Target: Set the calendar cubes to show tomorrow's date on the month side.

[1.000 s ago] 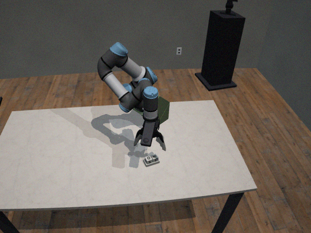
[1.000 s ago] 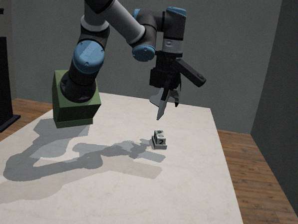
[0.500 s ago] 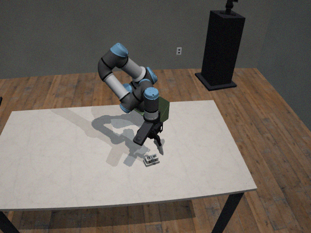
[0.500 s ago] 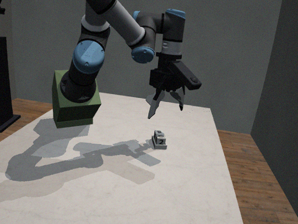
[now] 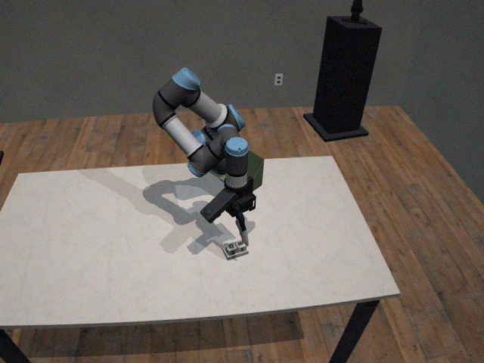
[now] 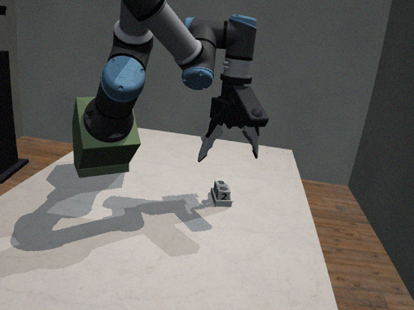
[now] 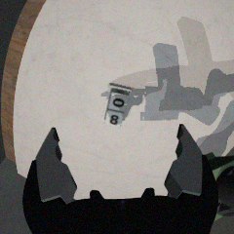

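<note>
A small grey calendar tray (image 5: 235, 255) (image 6: 222, 203) (image 7: 118, 88) stands near the middle of the white table, with two digit cubes side by side in it. In the wrist view the cubes' top faces show 0 (image 7: 119, 102) and 8 (image 7: 114, 118). In the exterior view the near cube's end face (image 6: 224, 196) shows a 2. The side with the month's name is not legible. My gripper (image 5: 244, 239) (image 6: 227, 157) (image 7: 118, 127) is open and empty. It hangs above the cubes, well clear of them, fingers pointing down.
The arm's green base block (image 5: 255, 165) (image 6: 103, 155) sits at the back of the table. A tall black pedestal (image 5: 345, 74) (image 6: 1, 114) stands on the wooden floor behind the table. The table's right edge (image 6: 305, 209) is not far from the tray.
</note>
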`<state>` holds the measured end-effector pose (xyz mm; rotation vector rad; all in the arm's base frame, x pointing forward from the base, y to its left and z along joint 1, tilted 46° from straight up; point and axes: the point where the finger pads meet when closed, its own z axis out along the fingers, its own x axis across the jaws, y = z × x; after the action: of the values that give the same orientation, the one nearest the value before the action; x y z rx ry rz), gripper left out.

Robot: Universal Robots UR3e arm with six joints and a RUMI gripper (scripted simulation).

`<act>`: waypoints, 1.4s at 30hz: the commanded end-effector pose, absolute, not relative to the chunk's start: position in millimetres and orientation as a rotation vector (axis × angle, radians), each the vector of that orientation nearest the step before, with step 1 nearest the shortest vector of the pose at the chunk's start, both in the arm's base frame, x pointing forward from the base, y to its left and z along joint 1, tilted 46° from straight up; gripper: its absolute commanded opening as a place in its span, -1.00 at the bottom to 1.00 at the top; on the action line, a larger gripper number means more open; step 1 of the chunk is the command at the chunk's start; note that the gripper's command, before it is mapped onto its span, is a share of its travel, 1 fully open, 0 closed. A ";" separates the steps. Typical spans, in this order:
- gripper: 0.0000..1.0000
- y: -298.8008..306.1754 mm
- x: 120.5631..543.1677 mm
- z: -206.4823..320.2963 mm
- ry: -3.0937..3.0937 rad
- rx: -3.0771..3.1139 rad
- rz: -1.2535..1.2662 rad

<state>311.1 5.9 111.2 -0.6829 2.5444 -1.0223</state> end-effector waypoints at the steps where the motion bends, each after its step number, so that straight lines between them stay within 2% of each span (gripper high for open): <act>1: 1.00 4.9 310.3 109.6 2.551 -0.525 -0.994; 28: 1.00 3.5 308.7 106.7 2.548 -0.346 -0.945; 29: -0.42 3.5 308.7 106.7 2.548 -0.346 -0.945; 42: -0.42 3.5 308.7 106.7 2.548 -0.346 -0.945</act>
<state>308.5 3.2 106.3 -0.3460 2.5494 -0.9459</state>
